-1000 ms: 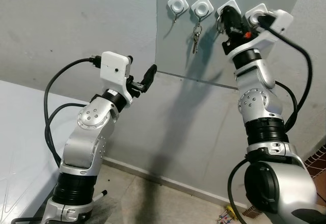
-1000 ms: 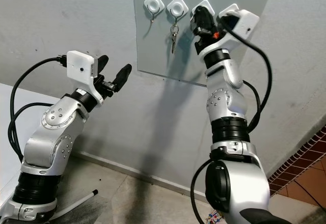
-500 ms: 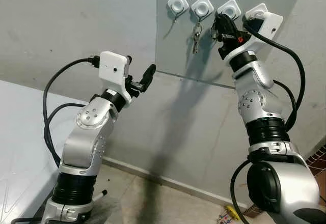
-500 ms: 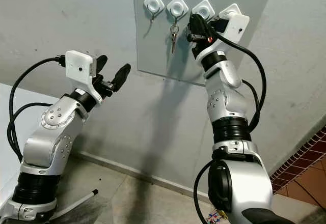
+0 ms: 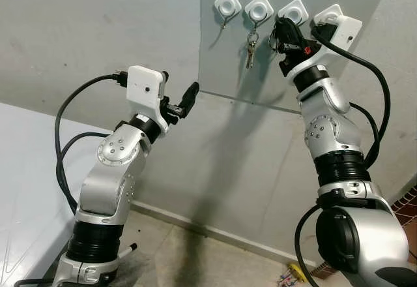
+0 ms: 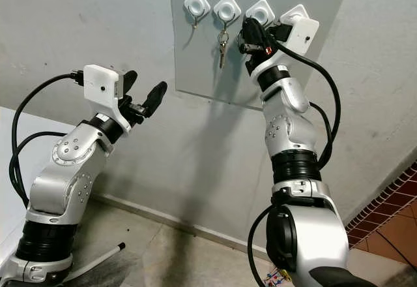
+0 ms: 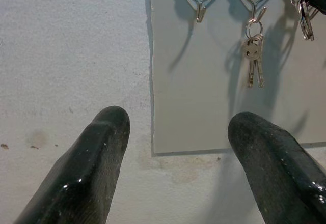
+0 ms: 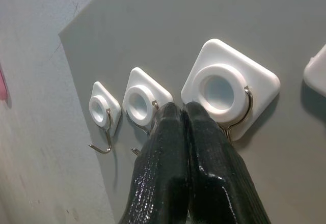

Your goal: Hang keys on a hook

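A grey panel (image 5: 225, 65) on the wall carries a row of white hooks. The first hook (image 5: 227, 4) is bare, and a bunch of keys (image 5: 249, 42) hangs from the second hook (image 5: 258, 8). My right gripper (image 5: 285, 29) is raised just below and left of the third hook (image 8: 229, 89), shut on a second key ring (image 7: 304, 15) that dangles under its fingers (image 8: 204, 152). My left gripper (image 6: 143, 86) is held open in the air well left of the panel, pointing at it, with nothing between its fingers (image 7: 97, 158).
The fourth hook (image 5: 328, 14) sits behind my right wrist camera. A white surface (image 5: 26, 169) lies at the lower left. A thin white stick (image 6: 98, 261) and small coloured litter (image 5: 290, 275) lie on the floor. Brick paving (image 6: 384, 228) shows at the right.
Over the last second my right gripper has shifted left and slightly down with the key ring, from over the third hook to beside it. The left arm has stayed still.
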`<state>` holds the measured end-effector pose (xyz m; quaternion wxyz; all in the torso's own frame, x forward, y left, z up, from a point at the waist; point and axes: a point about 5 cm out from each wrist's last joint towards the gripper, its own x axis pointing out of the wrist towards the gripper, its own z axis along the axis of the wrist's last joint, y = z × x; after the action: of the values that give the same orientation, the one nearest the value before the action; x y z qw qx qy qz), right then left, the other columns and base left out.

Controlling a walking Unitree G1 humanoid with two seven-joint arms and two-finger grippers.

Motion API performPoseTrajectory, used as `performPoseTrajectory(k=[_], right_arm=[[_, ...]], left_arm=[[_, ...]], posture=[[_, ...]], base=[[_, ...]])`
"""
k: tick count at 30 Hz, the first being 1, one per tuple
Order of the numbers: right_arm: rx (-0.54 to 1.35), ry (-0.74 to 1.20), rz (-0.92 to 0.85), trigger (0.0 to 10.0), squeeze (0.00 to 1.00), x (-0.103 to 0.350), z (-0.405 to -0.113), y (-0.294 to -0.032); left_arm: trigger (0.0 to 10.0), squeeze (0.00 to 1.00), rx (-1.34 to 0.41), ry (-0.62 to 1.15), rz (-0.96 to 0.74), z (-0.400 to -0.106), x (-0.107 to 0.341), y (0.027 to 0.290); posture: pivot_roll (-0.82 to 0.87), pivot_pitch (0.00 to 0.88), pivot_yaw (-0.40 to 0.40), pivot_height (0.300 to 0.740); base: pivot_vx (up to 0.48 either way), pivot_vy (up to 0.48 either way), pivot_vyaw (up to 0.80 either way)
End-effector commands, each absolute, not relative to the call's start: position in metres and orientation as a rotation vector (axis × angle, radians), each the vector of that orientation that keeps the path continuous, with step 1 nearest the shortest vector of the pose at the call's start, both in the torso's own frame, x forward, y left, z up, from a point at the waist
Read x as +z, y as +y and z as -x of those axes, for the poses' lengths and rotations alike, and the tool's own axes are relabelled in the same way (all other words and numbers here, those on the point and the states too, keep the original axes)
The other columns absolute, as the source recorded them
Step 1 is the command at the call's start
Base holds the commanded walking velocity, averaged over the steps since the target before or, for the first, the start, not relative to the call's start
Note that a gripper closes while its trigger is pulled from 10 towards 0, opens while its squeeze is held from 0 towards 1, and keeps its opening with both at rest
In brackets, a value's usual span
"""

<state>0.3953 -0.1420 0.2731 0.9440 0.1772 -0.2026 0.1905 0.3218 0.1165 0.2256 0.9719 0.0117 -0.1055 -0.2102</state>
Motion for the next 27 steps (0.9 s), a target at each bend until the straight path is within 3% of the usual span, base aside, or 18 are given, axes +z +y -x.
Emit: performPoseTrajectory(k=[1,2,8,9,10,22,27], right_arm=[[0.394,-0.411,-0.330,10.0,0.00,0.280,-0.397,-0.140],[0.399,-0.347,-0.309,10.0,1.00,0.266,-0.398,-0.141],[0.373,-0.327,-0.282,10.0,1.00,0.261,-0.398,-0.143],[0.369,-0.330,-0.282,10.0,0.79,0.261,-0.398,-0.143],[0.369,-0.332,-0.281,10.0,0.00,0.261,-0.399,-0.144],[0.384,-0.360,-0.272,10.0,0.00,0.259,-0.395,-0.145],[0.432,-0.529,-0.329,10.0,0.00,0.268,-0.382,-0.146]], left_arm=[[10.0,0.00,-0.420,-0.226,-0.023,-0.320,0.230,0.116],[10.0,0.00,-0.419,-0.226,-0.018,-0.319,0.230,0.116],[10.0,0.00,-0.418,-0.227,-0.016,-0.319,0.230,0.117],[10.0,0.00,-0.418,-0.227,-0.016,-0.319,0.230,0.117],[10.0,0.00,-0.418,-0.227,-0.017,-0.319,0.230,0.117],[10.0,0.00,-0.413,-0.228,-0.017,-0.319,0.230,0.117],[10.0,0.00,-0.400,-0.230,-0.020,-0.319,0.230,0.119]], posture=[[-0.06,0.000,-0.026,0.728],[-0.06,0.000,-0.026,0.728],[-0.06,0.000,-0.026,0.728],[-0.06,0.000,-0.026,0.728],[-0.06,0.000,-0.027,0.728],[-0.06,0.000,-0.027,0.728],[-0.06,0.000,-0.028,0.728]], base=[[0.000,0.000,0.00],[0.000,0.000,0.00],[0.000,0.000,0.00],[0.000,0.000,0.00],[0.000,0.000,0.00],[0.000,0.000,0.00],[0.000,0.000,0.00]])
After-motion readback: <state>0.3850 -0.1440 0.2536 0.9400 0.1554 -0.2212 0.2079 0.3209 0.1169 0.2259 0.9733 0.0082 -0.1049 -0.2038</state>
